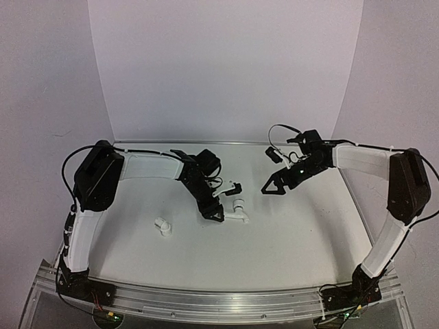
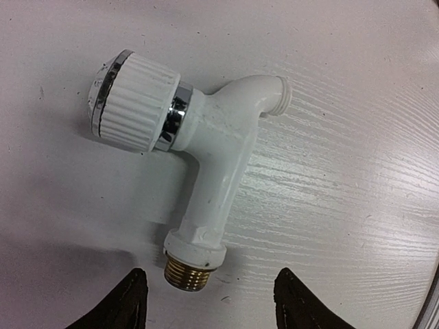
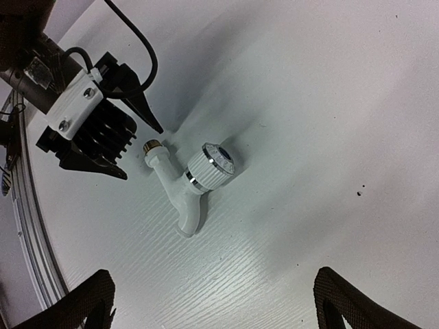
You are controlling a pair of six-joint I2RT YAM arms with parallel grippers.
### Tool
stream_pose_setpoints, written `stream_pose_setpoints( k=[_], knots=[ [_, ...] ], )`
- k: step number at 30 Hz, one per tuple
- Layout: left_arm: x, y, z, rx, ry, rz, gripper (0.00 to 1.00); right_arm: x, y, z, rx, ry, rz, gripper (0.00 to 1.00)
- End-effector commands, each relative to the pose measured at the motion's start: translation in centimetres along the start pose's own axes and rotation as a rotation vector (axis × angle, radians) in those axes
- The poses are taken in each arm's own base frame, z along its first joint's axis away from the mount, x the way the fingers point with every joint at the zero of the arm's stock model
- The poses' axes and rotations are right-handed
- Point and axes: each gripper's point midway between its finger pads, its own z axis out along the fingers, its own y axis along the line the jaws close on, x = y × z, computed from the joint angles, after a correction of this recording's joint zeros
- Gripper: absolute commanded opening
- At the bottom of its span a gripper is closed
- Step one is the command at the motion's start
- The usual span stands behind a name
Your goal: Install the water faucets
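We are hovering our left gripper [image 2: 210, 301], fingers parted and touching nothing, either side of the brass threaded end of the white tap [image 2: 212, 171] lying on the table [image 1: 295, 240], with our right gripper [image 3: 212, 274] hanging wide open near the tap and the short white fitting [image 1: 162, 226] lying well apart from the tap.

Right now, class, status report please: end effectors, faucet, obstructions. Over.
Left end effector open, astride tap brass end, not touching. Right end effector open, empty. Tap lying on table, short fitting apart. Nothing blocking.
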Motion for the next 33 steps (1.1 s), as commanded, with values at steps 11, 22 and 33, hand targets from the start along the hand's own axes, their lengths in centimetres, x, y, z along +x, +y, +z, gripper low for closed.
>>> stream_pose_setpoints(
  k=[11,22,33],
  knots=[
    [-0.7,1.1,2.3,-0.021,0.004,0.119,0.54,-1.4,0.9,-3.1,-0.024,-0.037,-0.012,0.98],
    [-2.8,0.5,0.0,-0.154,-0.061,0.229,0.21,-1.2,0.7,-4.1,-0.055,-0.039,0.034,0.98],
    [-6.6,-1.6,-6.6,-0.361,-0.171,0.307,0.0,-2.1,3.4,-5.6,-0.151,-0.085,0.026,0.98]
  ],
)
